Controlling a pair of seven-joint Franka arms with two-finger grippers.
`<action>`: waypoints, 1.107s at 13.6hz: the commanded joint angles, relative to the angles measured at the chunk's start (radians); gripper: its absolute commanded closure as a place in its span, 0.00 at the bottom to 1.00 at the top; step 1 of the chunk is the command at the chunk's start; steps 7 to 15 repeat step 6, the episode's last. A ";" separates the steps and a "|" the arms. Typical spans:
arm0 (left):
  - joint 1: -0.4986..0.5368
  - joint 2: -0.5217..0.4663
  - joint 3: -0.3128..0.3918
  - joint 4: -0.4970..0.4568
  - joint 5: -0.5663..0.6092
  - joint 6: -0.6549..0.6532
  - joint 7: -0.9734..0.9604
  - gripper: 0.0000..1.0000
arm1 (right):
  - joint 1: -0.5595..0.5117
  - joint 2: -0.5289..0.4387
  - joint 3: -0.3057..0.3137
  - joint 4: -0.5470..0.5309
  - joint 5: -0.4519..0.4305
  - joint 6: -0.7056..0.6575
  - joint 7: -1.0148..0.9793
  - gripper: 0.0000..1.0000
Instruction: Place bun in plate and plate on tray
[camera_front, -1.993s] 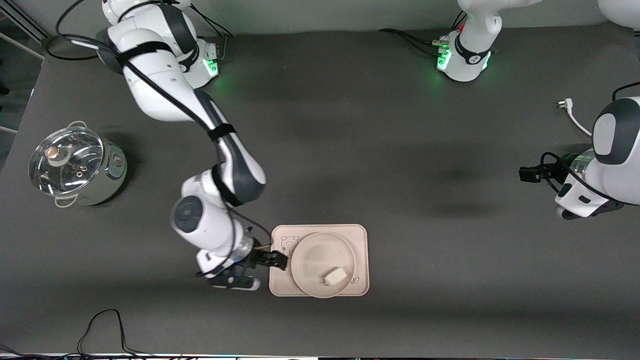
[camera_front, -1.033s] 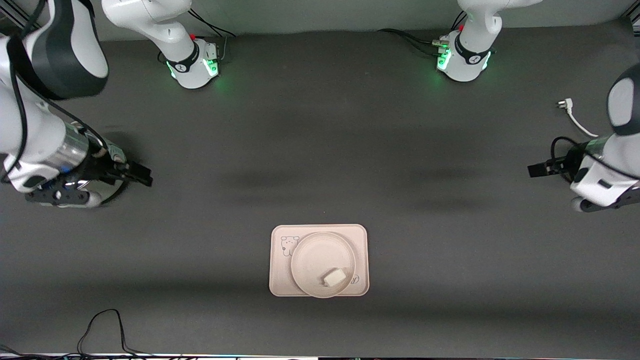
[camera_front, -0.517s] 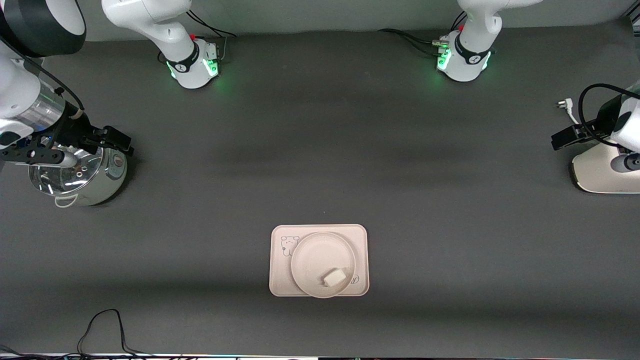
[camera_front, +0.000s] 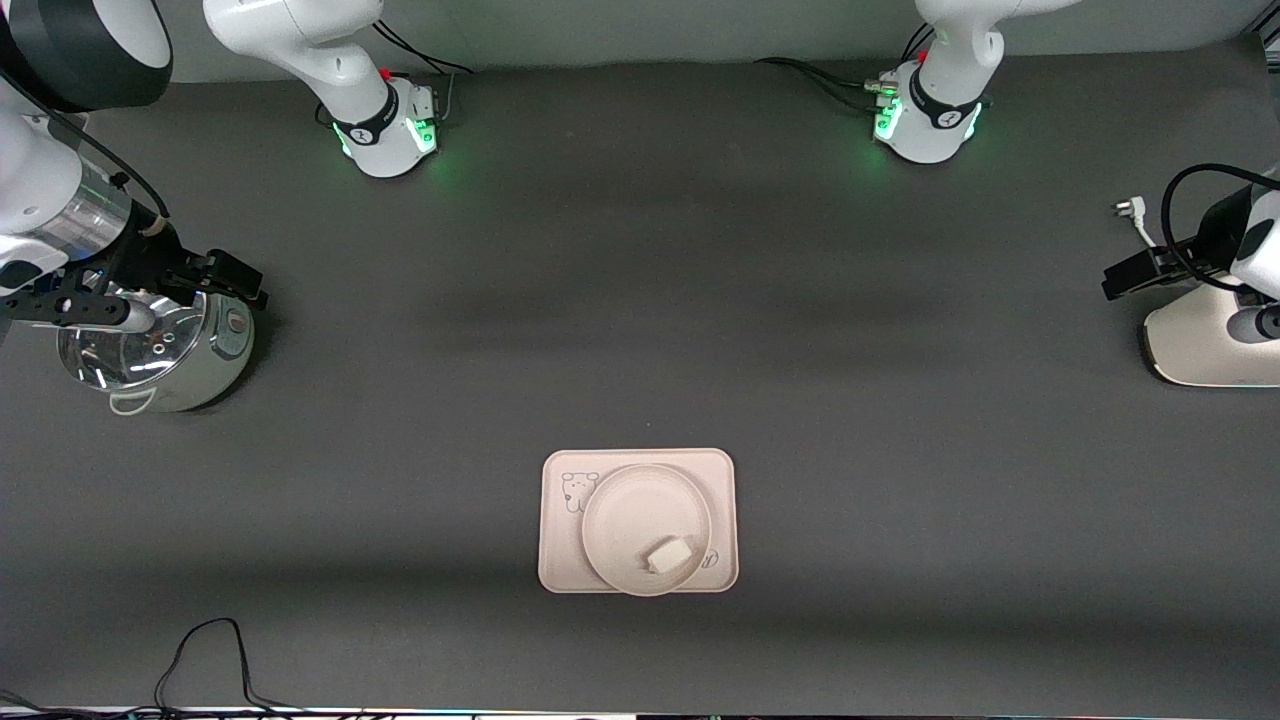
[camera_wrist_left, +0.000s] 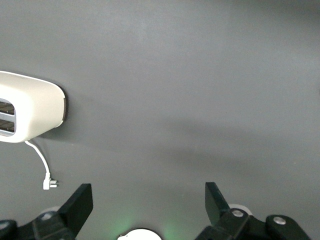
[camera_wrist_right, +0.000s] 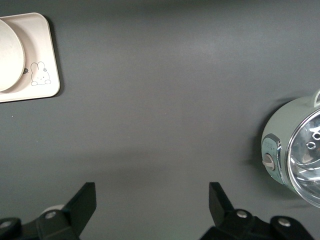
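Observation:
The white bun (camera_front: 668, 553) lies in the round cream plate (camera_front: 630, 510), on the side nearest the front camera. The plate rests on the rectangular tray (camera_front: 560, 565) with the bunny drawing. My right gripper (camera_front: 232, 276) is open and empty, up beside a pale green pot toward the right arm's end of the table. In the right wrist view its fingers (camera_wrist_right: 82, 202) stand wide apart, with a corner of the tray (camera_wrist_right: 42, 47) and the plate's edge (camera_wrist_right: 7, 55) in sight. My left gripper (camera_front: 1125, 276) is open and empty, over the table beside a toaster; the left wrist view (camera_wrist_left: 148, 200) shows it wide open.
A pale green pot with a glass lid (camera_front: 150, 350) stands at the right arm's end, also in the right wrist view (camera_wrist_right: 295, 150). A white toaster (camera_front: 1205, 350) with its cord and plug (camera_front: 1130, 210) stands at the left arm's end. A black cable (camera_front: 200, 650) lies near the front edge.
My right gripper has left the tray's edge and swung away to beside the pot. My left gripper has risen beside the toaster. Plate, bun and tray have not moved.

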 joint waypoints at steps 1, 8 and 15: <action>0.016 -0.002 -0.012 0.009 -0.006 -0.001 0.041 0.00 | 0.008 -0.015 -0.012 -0.011 -0.020 0.003 -0.003 0.00; 0.014 -0.004 -0.009 0.009 -0.006 -0.004 0.042 0.00 | 0.009 -0.012 -0.021 -0.011 -0.018 0.006 -0.003 0.00; 0.014 -0.004 -0.009 0.009 -0.006 -0.004 0.042 0.00 | 0.009 -0.012 -0.021 -0.011 -0.018 0.006 -0.003 0.00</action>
